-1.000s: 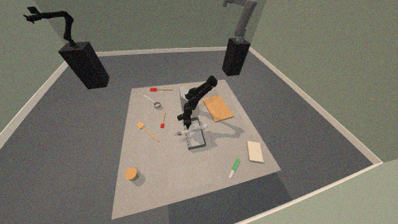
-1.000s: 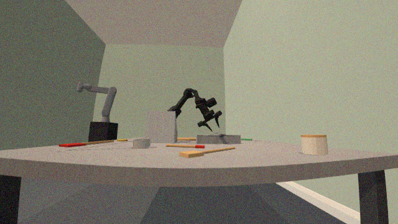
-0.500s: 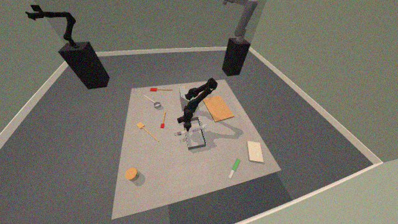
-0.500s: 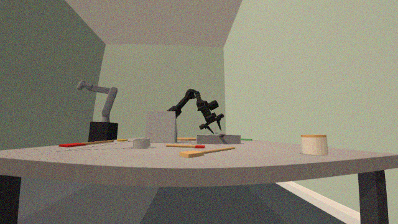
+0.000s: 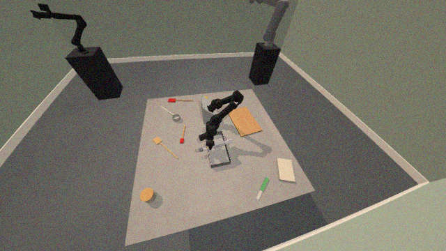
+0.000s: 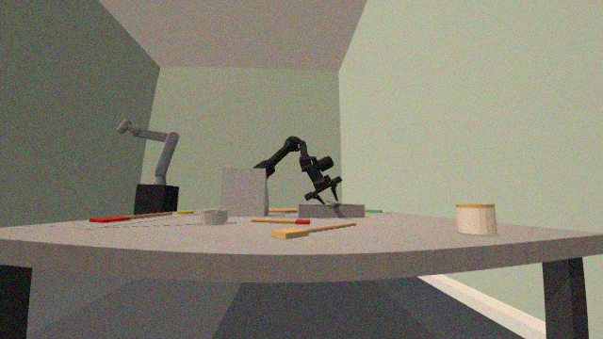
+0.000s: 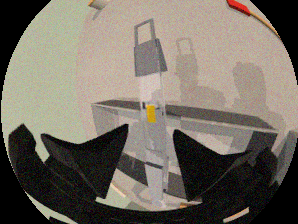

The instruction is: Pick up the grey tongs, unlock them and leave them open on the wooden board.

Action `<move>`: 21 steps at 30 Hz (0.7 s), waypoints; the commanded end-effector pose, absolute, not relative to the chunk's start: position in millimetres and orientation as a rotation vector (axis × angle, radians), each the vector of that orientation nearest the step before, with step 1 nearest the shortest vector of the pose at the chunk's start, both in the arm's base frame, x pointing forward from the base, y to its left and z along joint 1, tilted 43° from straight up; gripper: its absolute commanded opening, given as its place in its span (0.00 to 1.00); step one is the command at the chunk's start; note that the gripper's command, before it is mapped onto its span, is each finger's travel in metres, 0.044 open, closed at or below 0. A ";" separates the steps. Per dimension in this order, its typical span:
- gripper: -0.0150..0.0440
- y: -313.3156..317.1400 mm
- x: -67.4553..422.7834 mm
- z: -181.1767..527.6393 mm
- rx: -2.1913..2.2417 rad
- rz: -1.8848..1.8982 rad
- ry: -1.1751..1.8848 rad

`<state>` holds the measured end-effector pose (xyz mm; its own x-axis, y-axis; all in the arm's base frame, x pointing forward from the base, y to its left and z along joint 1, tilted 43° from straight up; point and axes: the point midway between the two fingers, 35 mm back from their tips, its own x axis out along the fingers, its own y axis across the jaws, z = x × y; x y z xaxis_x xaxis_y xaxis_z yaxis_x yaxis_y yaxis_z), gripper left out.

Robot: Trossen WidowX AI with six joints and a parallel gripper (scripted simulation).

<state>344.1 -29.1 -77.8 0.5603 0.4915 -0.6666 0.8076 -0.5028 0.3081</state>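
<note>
The black parallel-jaw gripper (image 7: pixel 149 152) is hanging partly open and empty — one finger either side of the grey metal tongs (image 7: pixel 149 106) lying across the shallow grey roasting tin (image 7: pixel 220 123) — seemingly lining up to grasp them.

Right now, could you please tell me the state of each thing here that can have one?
Gripper: open, fingers either side of the tongs, holding nothing.
Tongs: shut, lying across the roasting tin.
Roasting tin: upright on the table, tongs across it.
Wooden board: flat, nothing on it.
</note>
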 end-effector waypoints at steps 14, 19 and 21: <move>0.69 -13.7 358.0 -96.2 2.195 -0.679 1.034; 0.56 -14.4 356.6 -95.0 2.193 -0.675 1.038; 0.51 -14.4 356.6 -95.0 2.193 -0.675 1.038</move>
